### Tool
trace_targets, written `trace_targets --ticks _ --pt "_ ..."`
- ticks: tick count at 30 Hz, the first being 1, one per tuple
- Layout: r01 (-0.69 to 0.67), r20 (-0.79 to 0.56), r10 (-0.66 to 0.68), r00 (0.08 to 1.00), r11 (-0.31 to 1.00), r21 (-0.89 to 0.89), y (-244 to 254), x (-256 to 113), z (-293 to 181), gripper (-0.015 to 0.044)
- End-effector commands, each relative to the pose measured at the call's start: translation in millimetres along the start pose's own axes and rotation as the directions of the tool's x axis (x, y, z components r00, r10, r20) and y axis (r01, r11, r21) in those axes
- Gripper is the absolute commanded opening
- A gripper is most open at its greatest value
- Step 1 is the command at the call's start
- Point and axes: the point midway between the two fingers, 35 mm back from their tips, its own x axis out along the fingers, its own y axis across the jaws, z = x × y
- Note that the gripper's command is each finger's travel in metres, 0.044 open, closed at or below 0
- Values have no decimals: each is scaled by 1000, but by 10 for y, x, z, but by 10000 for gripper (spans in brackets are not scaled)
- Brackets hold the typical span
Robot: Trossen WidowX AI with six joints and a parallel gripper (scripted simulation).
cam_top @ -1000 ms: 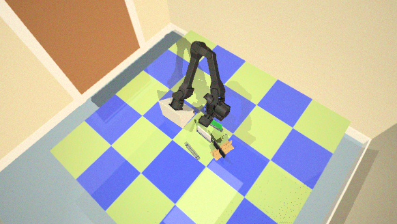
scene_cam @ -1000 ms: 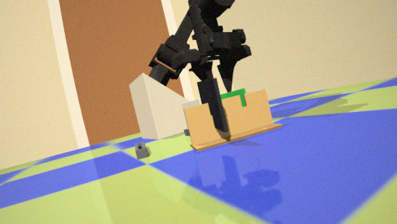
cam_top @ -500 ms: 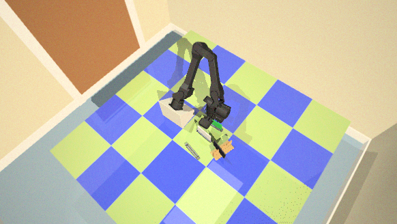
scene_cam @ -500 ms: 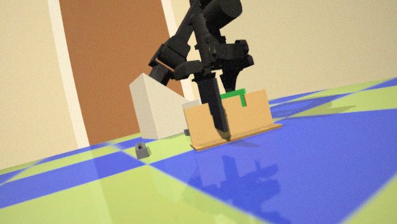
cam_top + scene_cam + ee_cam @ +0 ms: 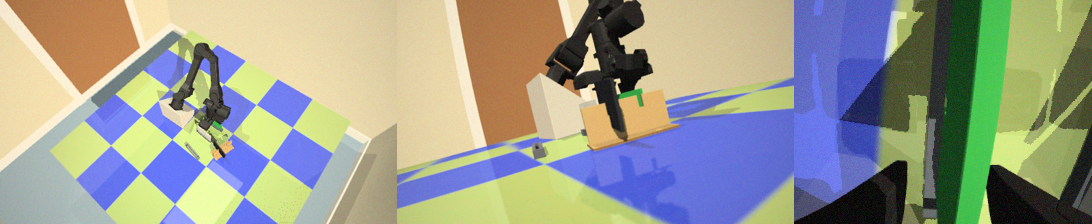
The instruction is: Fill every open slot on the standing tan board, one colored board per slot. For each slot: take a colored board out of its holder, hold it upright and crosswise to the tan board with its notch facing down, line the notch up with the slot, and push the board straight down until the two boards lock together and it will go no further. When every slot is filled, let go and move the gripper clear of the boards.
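The tan board (image 5: 229,145) (image 5: 655,109) stands upright. A black board (image 5: 217,145) (image 5: 614,107) stands crosswise in one of its slots; another slot shows green behind it in the exterior view. The green board (image 5: 217,126) (image 5: 630,93) (image 5: 994,75) stands upright in its grey holder (image 5: 929,160), behind the tan board. A white board (image 5: 204,133) stands beside it, mostly hidden in the exterior view. My gripper (image 5: 213,122) (image 5: 617,89) (image 5: 947,173) is low over the green board, one finger on each side. It is partly open, with a gap left of the board in the wrist view.
A grey holder (image 5: 192,151) (image 5: 539,150) with no board in it lies on the far side of the white board from the green one. A large off-white block (image 5: 175,115) (image 5: 543,109) stands behind the boards at the arm's base.
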Motion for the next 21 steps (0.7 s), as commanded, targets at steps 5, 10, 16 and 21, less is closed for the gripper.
trace_targets --ticks 5,10,16,21 --pt "-4 -10 4 1000 1000 10 -4 30 -19 0" --pt "-4 -10 4 1000 1000 10 -4 30 -19 0" --pt "-3 -10 3 1000 1000 10 -5 -27 -17 0" --pt "-3 -10 3 1000 1000 10 -6 -142 -16 0"
